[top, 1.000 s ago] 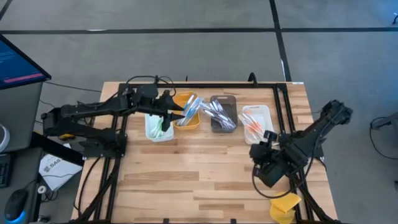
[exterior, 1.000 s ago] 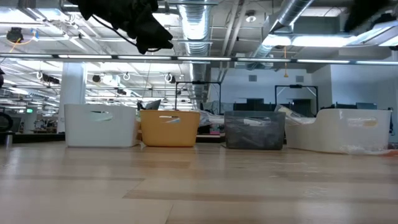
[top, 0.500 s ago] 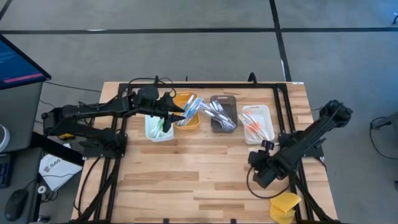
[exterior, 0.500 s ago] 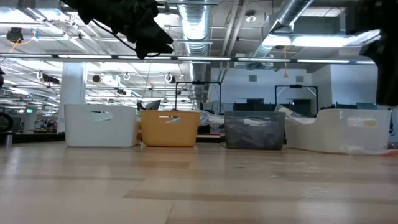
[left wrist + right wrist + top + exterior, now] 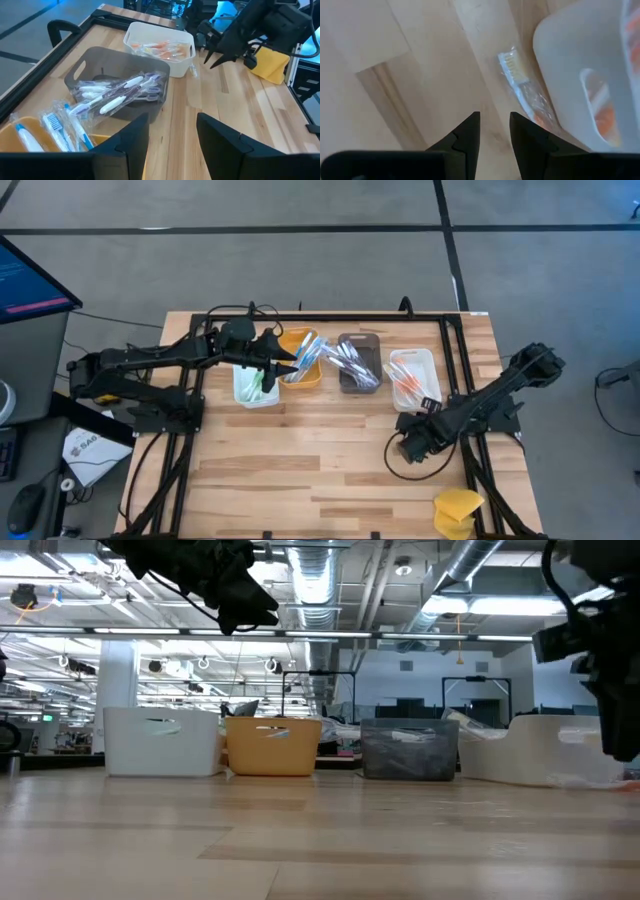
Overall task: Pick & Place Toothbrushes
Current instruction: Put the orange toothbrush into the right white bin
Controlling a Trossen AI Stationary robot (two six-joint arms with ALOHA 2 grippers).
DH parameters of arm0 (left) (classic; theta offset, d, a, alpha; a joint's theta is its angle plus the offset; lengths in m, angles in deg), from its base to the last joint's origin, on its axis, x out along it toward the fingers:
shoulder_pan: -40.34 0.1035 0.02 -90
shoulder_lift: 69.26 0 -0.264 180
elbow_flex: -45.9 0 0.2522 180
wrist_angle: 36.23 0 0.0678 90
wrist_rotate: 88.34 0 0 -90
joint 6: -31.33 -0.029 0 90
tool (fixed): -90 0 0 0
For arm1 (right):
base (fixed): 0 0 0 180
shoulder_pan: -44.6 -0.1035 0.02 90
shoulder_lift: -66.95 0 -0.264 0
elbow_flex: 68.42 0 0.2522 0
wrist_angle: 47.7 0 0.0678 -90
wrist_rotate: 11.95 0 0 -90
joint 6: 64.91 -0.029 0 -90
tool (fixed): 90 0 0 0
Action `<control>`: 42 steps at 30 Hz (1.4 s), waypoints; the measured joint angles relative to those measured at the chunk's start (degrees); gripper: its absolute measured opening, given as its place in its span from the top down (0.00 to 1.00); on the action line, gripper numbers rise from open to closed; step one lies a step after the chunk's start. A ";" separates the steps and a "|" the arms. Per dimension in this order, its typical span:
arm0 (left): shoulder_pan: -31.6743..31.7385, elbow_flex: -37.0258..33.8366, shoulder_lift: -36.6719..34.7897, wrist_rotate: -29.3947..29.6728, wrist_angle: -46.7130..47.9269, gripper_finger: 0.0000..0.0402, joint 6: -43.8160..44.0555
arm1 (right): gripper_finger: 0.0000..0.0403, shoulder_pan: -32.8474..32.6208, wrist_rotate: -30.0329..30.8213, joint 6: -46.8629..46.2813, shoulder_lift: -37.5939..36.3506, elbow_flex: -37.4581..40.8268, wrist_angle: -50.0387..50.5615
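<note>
While slim plastic-wrapped toothbrushes (image 5: 112,97) are lying in smooth rectangular bins (image 5: 112,65), the right gripper (image 5: 492,131) is hovering, fingers slightly apart and empty, over a wrapped orange toothbrush (image 5: 522,92) on the wooden bench (image 5: 420,65); left gripper (image 5: 170,135) is gaping empty.

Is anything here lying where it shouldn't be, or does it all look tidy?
One wrapped toothbrush with an orange handle lies loose on the table, against the outside of the white bin instead of inside it. The right end effector hovers near it. The other brushes sit in their bins.

Four bins (image 5: 255,385), two arms (image 5: 150,360), one yellow sponge (image 5: 458,513), and too many toothbrushes (image 5: 352,364) to count.
</note>
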 joint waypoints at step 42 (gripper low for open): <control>0.04 -3.47 0.04 0.00 -1.13 0.60 0.18 | 0.75 14.05 -5.18 19.19 -0.02 1.19 -5.16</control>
